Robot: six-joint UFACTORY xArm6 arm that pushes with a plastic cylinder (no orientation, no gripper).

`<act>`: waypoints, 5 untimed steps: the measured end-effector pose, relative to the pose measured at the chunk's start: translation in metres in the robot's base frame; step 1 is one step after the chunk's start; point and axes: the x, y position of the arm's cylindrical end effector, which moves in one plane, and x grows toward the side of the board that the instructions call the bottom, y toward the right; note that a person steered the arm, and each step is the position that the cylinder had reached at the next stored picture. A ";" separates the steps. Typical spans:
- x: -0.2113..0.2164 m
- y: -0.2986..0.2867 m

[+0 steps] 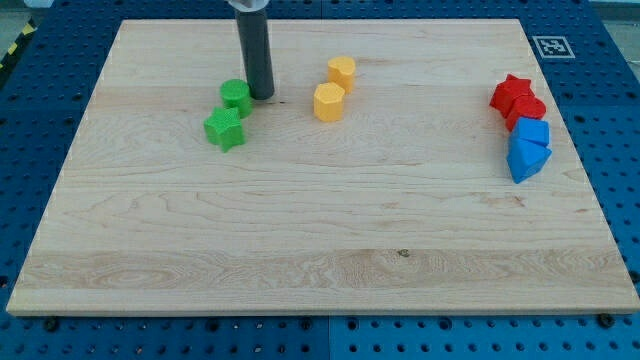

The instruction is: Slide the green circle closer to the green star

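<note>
The green circle (237,96) lies on the wooden board at the view's upper left. The green star (225,129) lies just below it, slightly to the left, and the two touch or nearly touch. My tip (262,95) stands right beside the green circle, on its right side, at about the same height in the view. The dark rod rises from there to the view's top edge.
Two yellow blocks, one hexagon-like (329,102) and one smaller (342,71), lie right of my tip. At the view's right are a red star (512,94), a second red block (528,110), and two blue blocks (532,132) (526,160). The board (320,250) rests on a blue pegboard.
</note>
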 end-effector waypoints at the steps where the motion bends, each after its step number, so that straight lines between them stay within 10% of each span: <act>1: 0.000 -0.001; 5: 0.003 -0.020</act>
